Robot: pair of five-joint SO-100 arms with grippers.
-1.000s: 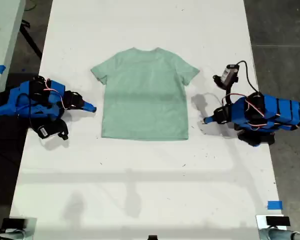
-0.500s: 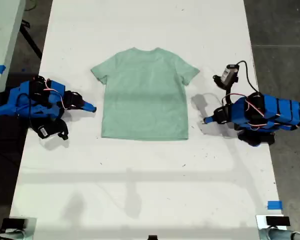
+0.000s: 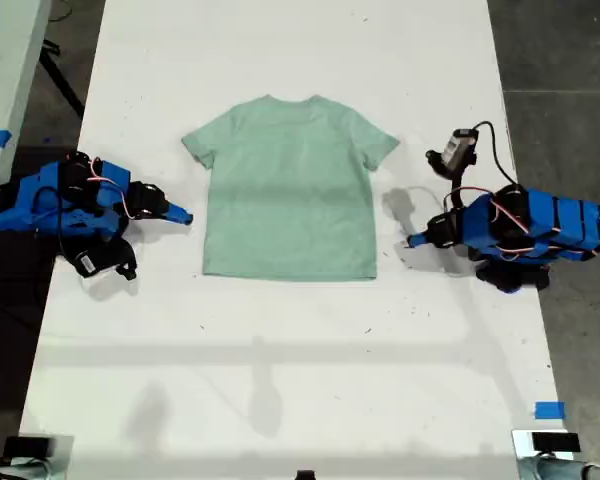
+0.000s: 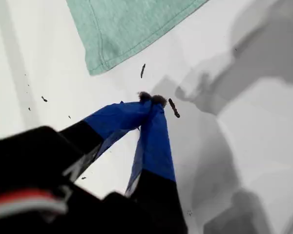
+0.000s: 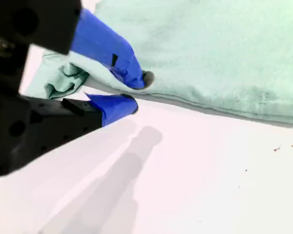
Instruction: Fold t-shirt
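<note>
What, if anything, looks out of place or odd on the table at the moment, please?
Nothing serious. The t-shirt lies flat and unfolded on the table. Its sleeve near my second gripper looks slightly rumpled, and a few dark specks dot the table by my first gripper.

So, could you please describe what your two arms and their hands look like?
Both arms are bright blue with black parts and thin red and white wires. My first hand has two tapered fingers, black at the base, blue at the tips; my second hand matches.
</note>
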